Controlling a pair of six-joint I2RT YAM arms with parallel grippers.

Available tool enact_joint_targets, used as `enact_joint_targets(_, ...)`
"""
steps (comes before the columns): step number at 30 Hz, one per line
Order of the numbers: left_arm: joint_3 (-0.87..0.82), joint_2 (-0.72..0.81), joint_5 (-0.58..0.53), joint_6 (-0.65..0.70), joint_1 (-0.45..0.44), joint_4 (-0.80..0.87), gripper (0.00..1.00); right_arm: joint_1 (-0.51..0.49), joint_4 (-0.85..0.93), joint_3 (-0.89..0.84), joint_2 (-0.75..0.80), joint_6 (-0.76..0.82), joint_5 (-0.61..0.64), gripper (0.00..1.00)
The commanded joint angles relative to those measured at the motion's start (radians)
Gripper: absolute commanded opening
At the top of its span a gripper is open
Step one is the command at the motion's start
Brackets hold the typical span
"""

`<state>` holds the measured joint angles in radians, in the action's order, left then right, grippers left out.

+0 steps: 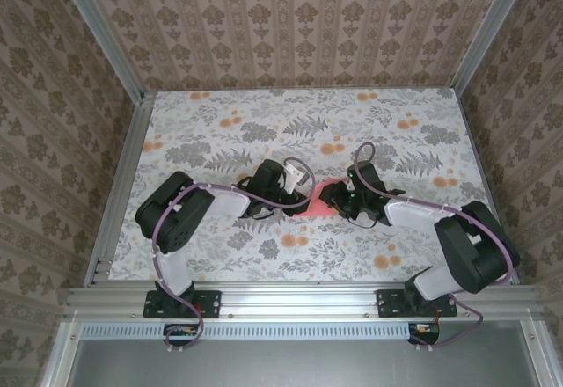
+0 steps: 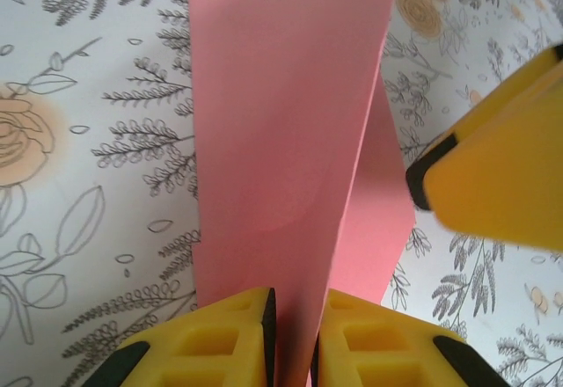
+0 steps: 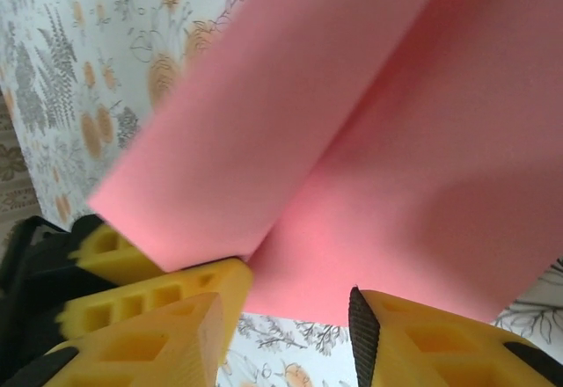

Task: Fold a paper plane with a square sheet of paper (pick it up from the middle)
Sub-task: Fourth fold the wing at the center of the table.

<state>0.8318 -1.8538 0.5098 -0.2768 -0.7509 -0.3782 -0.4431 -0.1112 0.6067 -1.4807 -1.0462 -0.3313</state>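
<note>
Floral table (image 1: 220, 259), patterned walls. The paper (image 2: 281, 141) stands bowed at the centre, its fold loose between the left gripper's fingers. The right gripper (image 3: 288, 312) gapes beside it, grasping nothing. If the right gripper closes off-line, it could crease the sheet askew or tug it free.

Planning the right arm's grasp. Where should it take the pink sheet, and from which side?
Probably the sheet by its lower flap's free edge, approached from the right gripper's side: the left gripper's fingers stand apart around one end, and that edge is unheld, facing the open jaws.
</note>
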Motion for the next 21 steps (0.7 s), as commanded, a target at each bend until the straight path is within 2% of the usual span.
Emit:
enact_joint_targets(1,0.042,-0.02,0.06,-0.081,0.013,0.059,0.2,-0.006,-0.056,0.02,-0.04,0.006,-0.026,0.44)
enact_joint_targets(10,0.075,-0.06,0.092,-0.102,0.015,0.109,0.2,-0.007,-0.124,0.047,-0.09,0.007,-0.039,0.44)
enact_joint_targets(21,0.088,-0.065,0.105,-0.112,0.02,0.127,0.22,-0.003,-0.093,0.064,-0.134,0.005,0.003,0.46)
